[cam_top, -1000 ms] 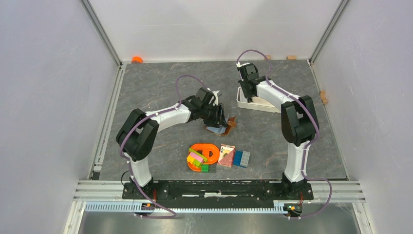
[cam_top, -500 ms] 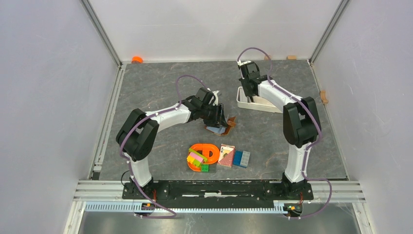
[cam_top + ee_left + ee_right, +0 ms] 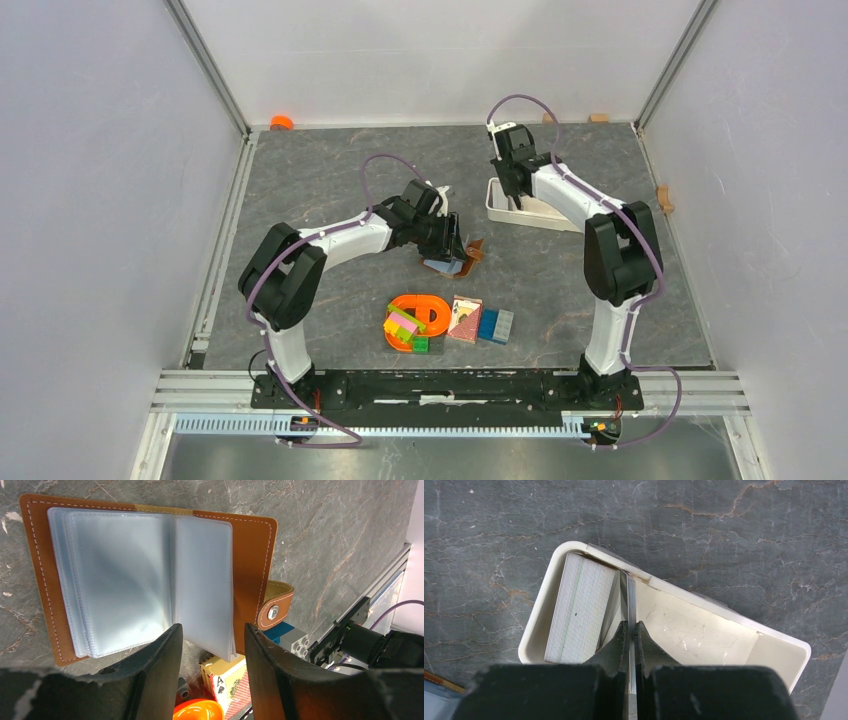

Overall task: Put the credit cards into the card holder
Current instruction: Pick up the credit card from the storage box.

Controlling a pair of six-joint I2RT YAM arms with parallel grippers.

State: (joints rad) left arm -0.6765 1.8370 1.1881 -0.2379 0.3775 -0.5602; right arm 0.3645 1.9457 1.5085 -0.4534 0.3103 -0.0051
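Nearest us, our left tool (image 3: 211, 631) hangs spread over the open card holder (image 3: 252, 555) lying flat on the tabletop (image 3: 325, 525), while farther off our right tool (image 3: 631, 625) pinches a credit card (image 3: 631, 596) on edge in the white tray (image 3: 538, 626) beside the stack of credit cards (image 3: 581, 607).

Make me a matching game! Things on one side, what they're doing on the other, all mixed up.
1 card holder
2 white tray
3 right gripper
4 red card pack

A jaws shut on credit cards
B lying open on the table
C beside the blue blocks
D holds a card stack

Pairs: 1-B, 2-D, 3-A, 4-C
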